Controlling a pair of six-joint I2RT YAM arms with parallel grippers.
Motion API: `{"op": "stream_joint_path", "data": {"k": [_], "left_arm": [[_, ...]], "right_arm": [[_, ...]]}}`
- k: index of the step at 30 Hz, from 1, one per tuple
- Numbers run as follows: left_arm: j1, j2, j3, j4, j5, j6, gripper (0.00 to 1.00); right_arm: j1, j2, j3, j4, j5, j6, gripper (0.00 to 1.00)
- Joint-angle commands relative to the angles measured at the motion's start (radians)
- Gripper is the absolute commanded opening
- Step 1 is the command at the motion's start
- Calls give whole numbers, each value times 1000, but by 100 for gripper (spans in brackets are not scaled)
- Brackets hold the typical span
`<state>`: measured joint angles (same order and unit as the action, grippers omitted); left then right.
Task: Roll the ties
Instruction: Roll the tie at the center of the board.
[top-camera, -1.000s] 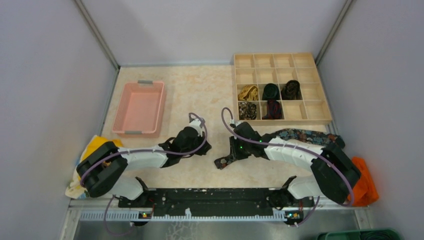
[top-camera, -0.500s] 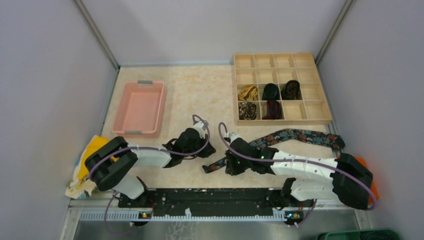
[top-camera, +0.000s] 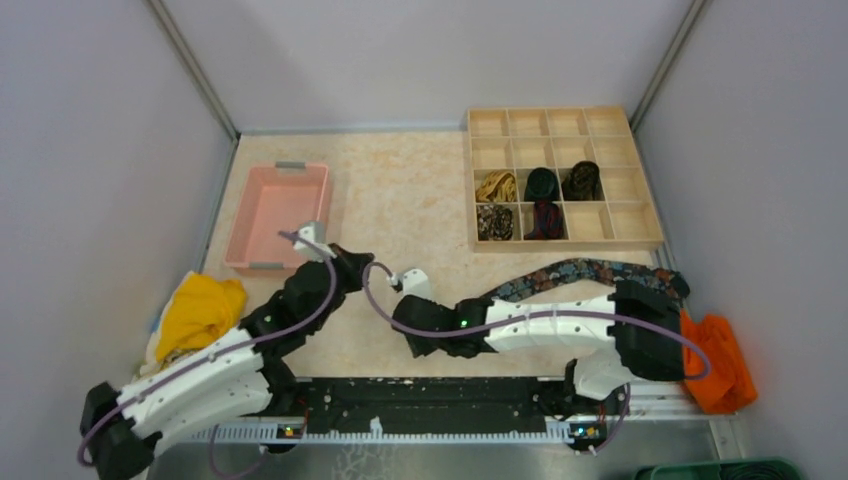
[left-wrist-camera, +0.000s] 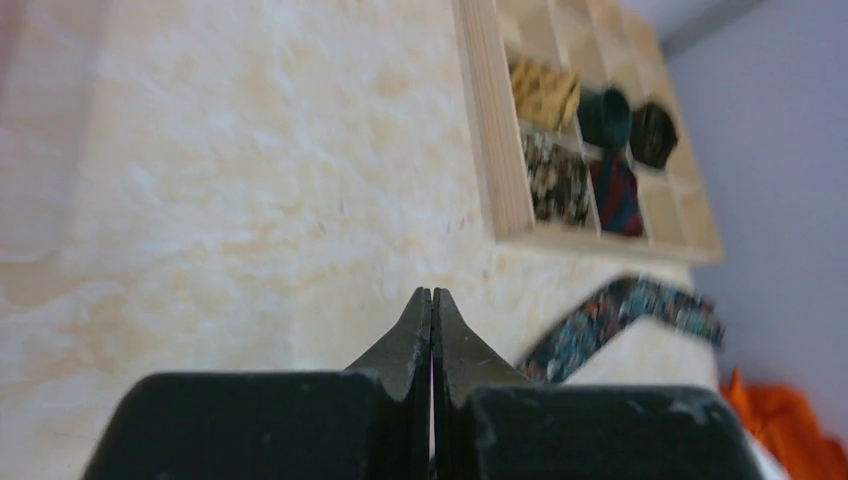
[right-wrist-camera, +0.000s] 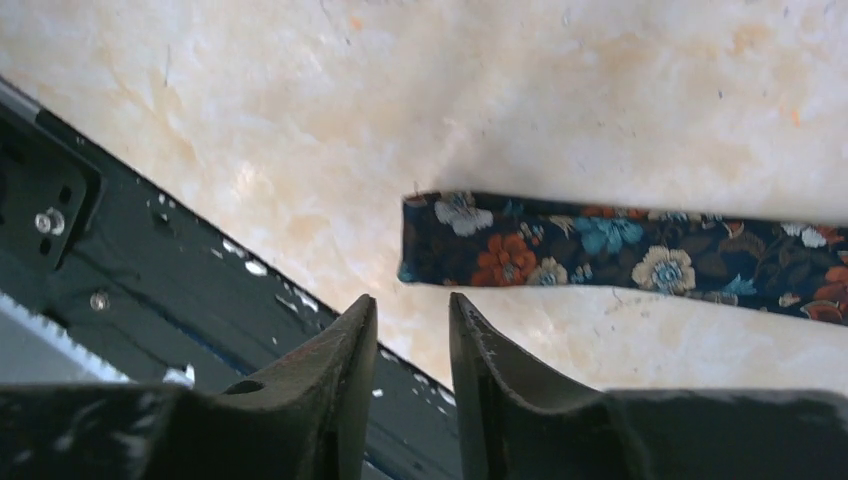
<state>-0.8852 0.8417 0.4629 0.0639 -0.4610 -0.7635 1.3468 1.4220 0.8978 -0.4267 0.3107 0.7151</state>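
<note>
A long dark floral tie (top-camera: 580, 272) lies flat along the right front of the table. Much of it is hidden under my right arm. Its narrow end (right-wrist-camera: 500, 245) lies just beyond my right gripper (right-wrist-camera: 410, 300), which is open, empty and low near the front rail; in the top view this gripper (top-camera: 420, 342) is at the front middle. My left gripper (left-wrist-camera: 431, 292) is shut and empty, raised over bare table (top-camera: 347, 268), apart from the tie (left-wrist-camera: 620, 308). Several rolled ties sit in the wooden box (top-camera: 640, 175): gold (top-camera: 496, 186), black-green (top-camera: 542, 183), red-black (top-camera: 544, 218).
A pink tray (top-camera: 280, 215) stands at the left. A yellow cloth (top-camera: 200, 310) lies by the left arm and an orange cloth (top-camera: 715, 365) at the right edge. The black rail (top-camera: 430, 395) runs along the front edge (right-wrist-camera: 150, 290).
My left arm has pulled back to the left and risen away from the tie. My right gripper has moved left along the front; the tie's narrow end now lies free before its open jaws.
</note>
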Motion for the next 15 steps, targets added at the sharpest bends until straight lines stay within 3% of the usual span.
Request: {"op": "stream_joint_path", "data": {"k": [1, 6, 11, 12, 15], "left_arm": [[5, -212, 37, -392, -374, -146, 0], [6, -371, 47, -559, -442, -206, 0], [6, -424, 56, -623, -453, -214, 0], [6, -428, 57, -616, -451, -203, 0], [6, -421, 56, -598, -444, -182, 0]], "right_arm": [[41, 138, 136, -117, 154, -33, 37], [43, 269, 244, -159, 159, -42, 39], [43, 351, 304, -194, 183, -35, 36], [44, 363, 312, -203, 195, -29, 34], [43, 381, 323, -203, 216, -30, 11]]}}
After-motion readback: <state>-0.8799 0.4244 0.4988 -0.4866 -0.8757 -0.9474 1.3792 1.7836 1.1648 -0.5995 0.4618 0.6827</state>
